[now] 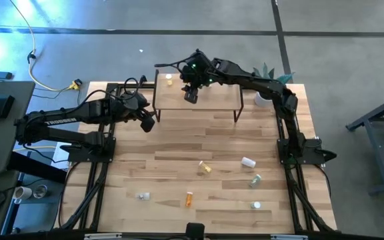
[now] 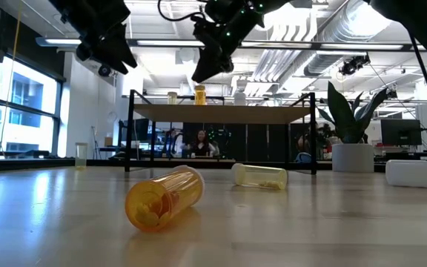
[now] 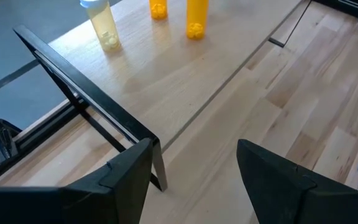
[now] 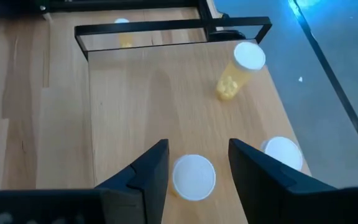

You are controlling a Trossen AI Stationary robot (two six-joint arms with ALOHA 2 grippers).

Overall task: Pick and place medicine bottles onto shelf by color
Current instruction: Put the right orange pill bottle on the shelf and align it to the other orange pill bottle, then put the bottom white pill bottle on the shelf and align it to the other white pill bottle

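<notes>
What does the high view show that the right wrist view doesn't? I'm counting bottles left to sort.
Only the high view shows the loose medicine bottles on the table, among them an orange bottle and a white bottle, plus the left claw open near the shelf's left end. Only the right wrist view shows three white-capped bottles on the shelf, one cap directly between the open right claw's fingers. Both show the shelf.
</notes>
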